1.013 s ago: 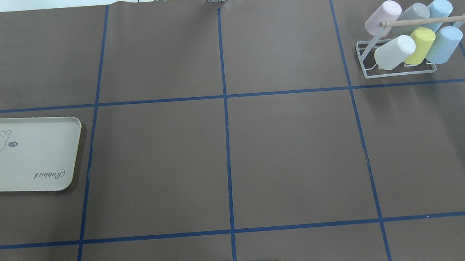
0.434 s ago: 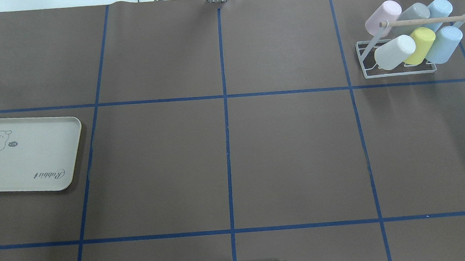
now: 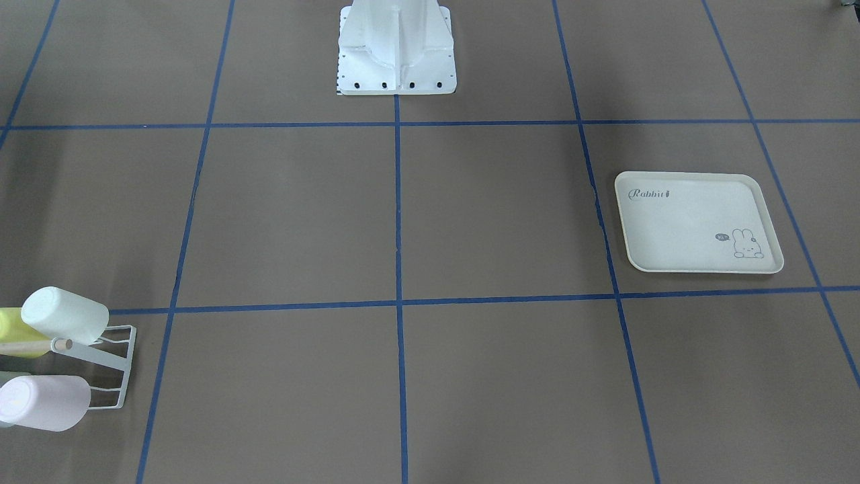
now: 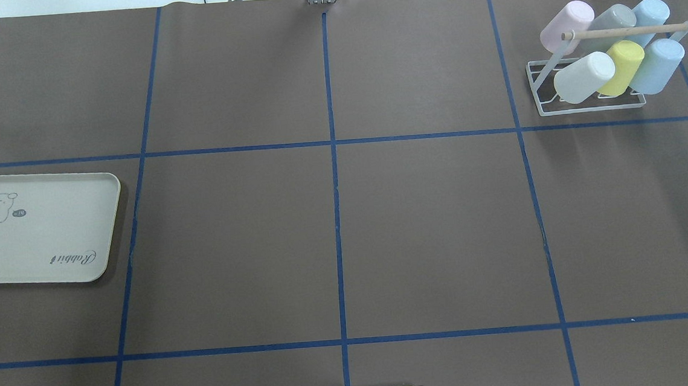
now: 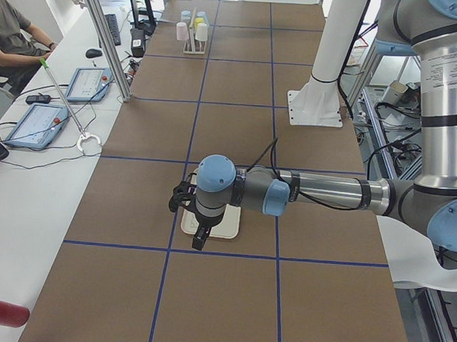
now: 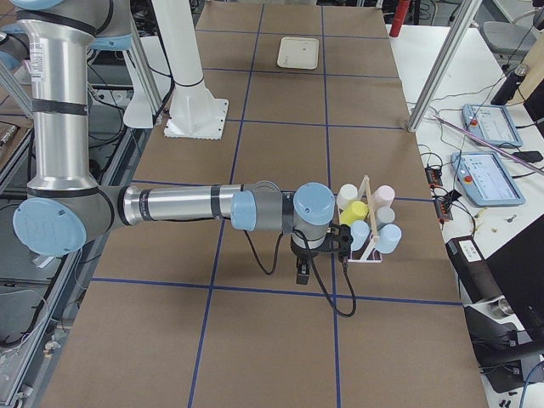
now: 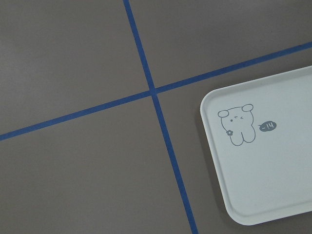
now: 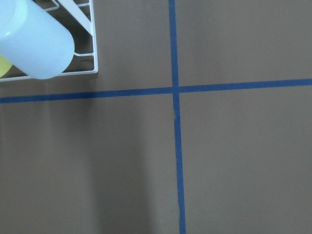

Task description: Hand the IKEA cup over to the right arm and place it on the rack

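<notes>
One brown bench (image 4: 431, 223), gridded with blue tape (image 4: 336, 218), carried everything. Two silver arms reached out over it. The left arm (image 5: 325, 193) ended with its left jaws pointing down above the cream tray (image 4: 50, 238). The right arm (image 6: 178, 204) ended with its right jaws pointing down just beside the rack (image 4: 592, 109). Both sets of jaws showed only in the side views, so I could not tell whether they were apart or together. The tray lay on the robot's left side of the bench and the white wire rack near the far right corner, well apart. Six cups sat tilted on the rack, its wooden dowel (image 4: 629, 31) running above them. A pink cup (image 4: 565, 23), a grey cup (image 4: 613, 20) and a light blue cup (image 4: 651, 13) were behind. A white cup (image 4: 584, 77), a yellow cup (image 4: 622, 64) and a second light blue cup (image 4: 659, 65) were in front.
</notes>
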`<state>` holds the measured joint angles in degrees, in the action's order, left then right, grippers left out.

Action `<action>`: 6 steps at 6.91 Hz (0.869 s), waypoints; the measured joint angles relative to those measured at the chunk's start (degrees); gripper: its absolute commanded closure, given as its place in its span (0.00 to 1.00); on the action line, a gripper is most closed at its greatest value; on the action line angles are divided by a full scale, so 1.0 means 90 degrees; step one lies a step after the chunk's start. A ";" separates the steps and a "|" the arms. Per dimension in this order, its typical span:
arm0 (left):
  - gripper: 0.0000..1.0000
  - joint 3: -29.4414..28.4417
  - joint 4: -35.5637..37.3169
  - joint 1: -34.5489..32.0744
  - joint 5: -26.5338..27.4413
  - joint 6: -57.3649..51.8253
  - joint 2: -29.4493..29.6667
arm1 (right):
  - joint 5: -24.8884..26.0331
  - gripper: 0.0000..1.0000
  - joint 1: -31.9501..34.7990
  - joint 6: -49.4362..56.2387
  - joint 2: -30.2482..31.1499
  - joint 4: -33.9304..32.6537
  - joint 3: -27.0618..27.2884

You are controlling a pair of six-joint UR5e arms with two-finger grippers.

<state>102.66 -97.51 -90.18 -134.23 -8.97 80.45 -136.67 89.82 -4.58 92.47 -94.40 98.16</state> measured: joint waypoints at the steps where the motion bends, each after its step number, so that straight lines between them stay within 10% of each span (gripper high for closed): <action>1: 0.00 0.0009 0.0005 0.0000 0.0006 0.0292 0.0011 | 0.0000 0.00 0.0000 0.0001 -0.0001 0.0000 0.0001; 6: 0.00 0.0047 0.0011 0.0010 0.0013 0.1420 0.0063 | -0.0009 0.00 0.0000 -0.0011 -0.0016 0.0000 0.0029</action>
<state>103.08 -97.41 -90.09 -134.12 3.81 81.02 -136.76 89.82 -4.68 92.33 -94.39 98.43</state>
